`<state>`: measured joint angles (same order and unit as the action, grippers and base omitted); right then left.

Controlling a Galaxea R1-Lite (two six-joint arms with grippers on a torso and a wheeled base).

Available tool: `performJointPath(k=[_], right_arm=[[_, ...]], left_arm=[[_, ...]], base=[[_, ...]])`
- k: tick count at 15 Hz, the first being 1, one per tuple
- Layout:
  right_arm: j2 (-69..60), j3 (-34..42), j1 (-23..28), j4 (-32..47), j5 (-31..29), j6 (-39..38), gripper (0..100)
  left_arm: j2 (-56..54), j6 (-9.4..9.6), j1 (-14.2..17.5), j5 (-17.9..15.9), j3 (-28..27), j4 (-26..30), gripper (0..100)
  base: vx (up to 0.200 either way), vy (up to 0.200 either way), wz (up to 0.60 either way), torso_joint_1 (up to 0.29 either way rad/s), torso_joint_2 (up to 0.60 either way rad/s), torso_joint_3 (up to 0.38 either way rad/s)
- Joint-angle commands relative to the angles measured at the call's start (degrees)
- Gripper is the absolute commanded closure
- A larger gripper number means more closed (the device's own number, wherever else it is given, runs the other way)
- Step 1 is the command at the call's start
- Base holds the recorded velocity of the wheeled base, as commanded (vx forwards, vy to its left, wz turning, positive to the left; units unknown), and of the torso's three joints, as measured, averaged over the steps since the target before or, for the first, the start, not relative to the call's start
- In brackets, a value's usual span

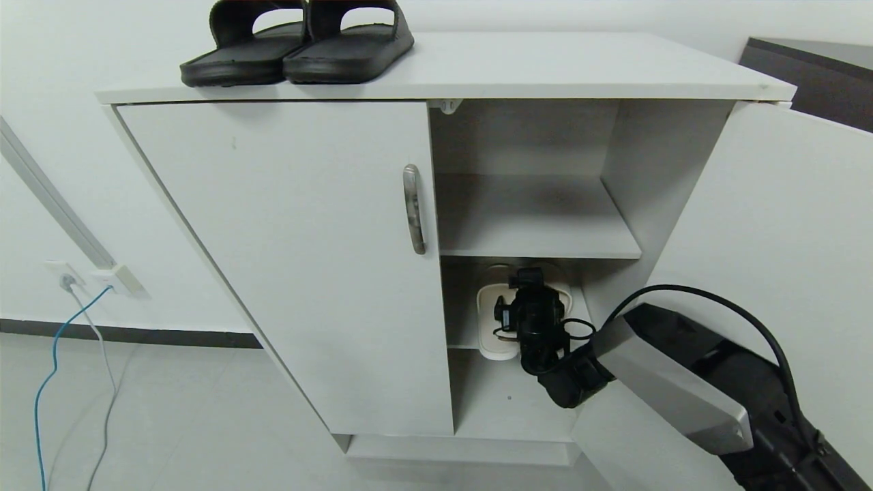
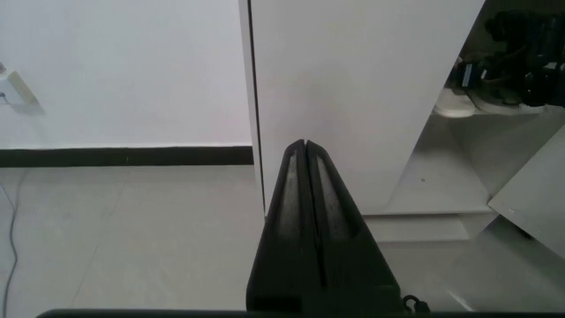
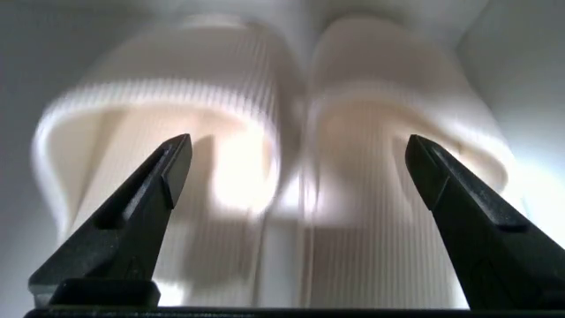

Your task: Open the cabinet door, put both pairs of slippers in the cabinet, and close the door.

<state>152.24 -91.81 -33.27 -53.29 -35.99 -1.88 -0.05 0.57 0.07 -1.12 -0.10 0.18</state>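
A pair of black slippers (image 1: 300,44) rests on top of the white cabinet (image 1: 580,65), at its left end. The cabinet's right door (image 1: 777,225) stands open; its left door (image 1: 300,252) is closed. A pair of white slippers (image 1: 485,320) lies on the lower shelf inside, seen close up as ribbed white slippers (image 3: 291,150) in the right wrist view. My right gripper (image 3: 296,172) is open inside that compartment, its fingers spread on either side of the pair, just in front of them. My left gripper (image 2: 305,155) is shut, held low in front of the closed left door.
An empty upper shelf (image 1: 539,225) sits above the white slippers. The left door has a metal handle (image 1: 413,208). A wall socket with blue and grey cables (image 1: 75,320) is at the left near the tiled floor (image 1: 170,423).
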Motion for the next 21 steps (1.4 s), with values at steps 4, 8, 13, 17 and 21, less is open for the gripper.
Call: performJointPath(k=[4,8,13,17,21], right_arm=[[-12.7,18.7,-4.1,-6.7,-2.4,-0.1,0],[-19.4,32.3,-6.6,-11.8,-5.0,-0.4,0],[-24.4,46.3,-9.7,-20.3,-5.1,-2.3,0],[-25.8,49.4,-10.7,-21.0,-5.0,-2.0,0],[-26.7,49.3,-11.6,-20.9,-5.0,-1.7,0]], left_arm=[[0.0,-0.05,0.0,0.0,0.0,0.0,100],[0.0,-0.13,0.0,0.0,0.0,0.0,100],[0.0,-0.13,0.0,0.0,0.0,0.0,100],[0.0,-0.13,0.0,0.0,0.0,0.0,100],[0.0,-0.13,0.0,0.0,0.0,0.0,100]], base=[[0.000,0.000,0.00,0.000,0.00,0.000],[0.000,0.000,0.00,0.000,0.00,0.000],[-0.120,0.000,0.00,0.001,0.00,0.001],[-0.200,0.000,0.00,0.005,0.00,0.000],[-0.050,0.000,0.00,-0.001,0.00,0.002]])
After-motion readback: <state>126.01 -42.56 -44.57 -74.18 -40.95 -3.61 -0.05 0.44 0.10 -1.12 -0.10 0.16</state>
